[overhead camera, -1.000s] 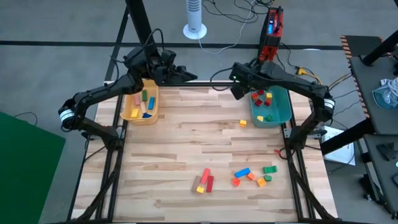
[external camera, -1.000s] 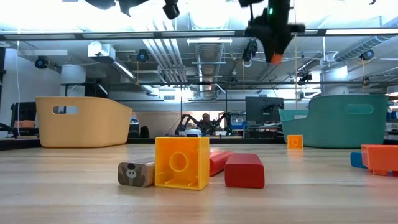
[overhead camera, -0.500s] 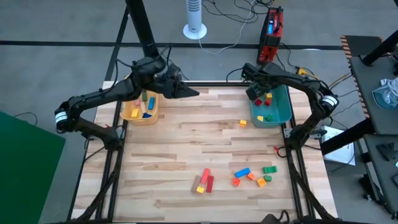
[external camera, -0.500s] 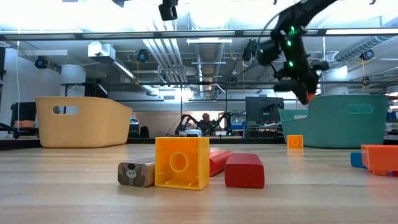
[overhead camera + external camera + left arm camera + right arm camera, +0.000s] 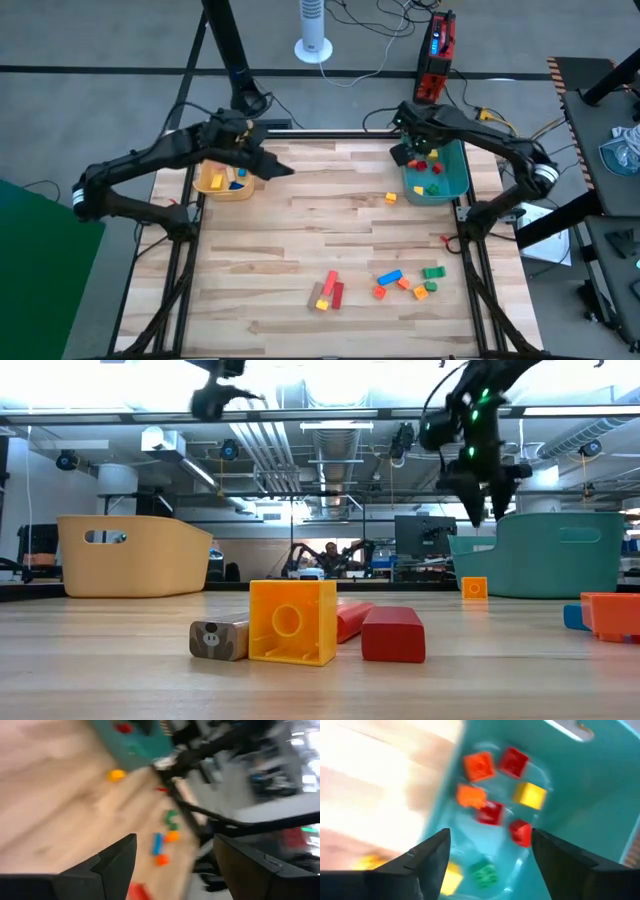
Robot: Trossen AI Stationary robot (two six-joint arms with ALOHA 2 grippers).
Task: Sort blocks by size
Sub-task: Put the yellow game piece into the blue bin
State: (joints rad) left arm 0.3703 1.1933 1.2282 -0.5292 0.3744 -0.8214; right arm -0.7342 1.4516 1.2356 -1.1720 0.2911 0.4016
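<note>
r gripper (image 5: 403, 155) upper right over teal bin (image 5: 452, 180), jaws apart, empty | l gripper (image 5: 283, 170) upper left by yellow bin (image 5: 208, 184), jaws apart, empty | blocks (image 5: 402, 280) lower centre

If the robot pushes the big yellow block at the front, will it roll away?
Probably not. The yellow block has flat sides and sits flat on the table, so it should slide, not roll. It looks like stiff, light plastic. A push might bump the red bar beside it.

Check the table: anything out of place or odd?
One small yellow block sits alone on the wood just outside the teal bin, apart from the cluster near the front edge. Nothing looks tipped or damaged. The right gripper is over that bin, fingers open and empty.
</note>
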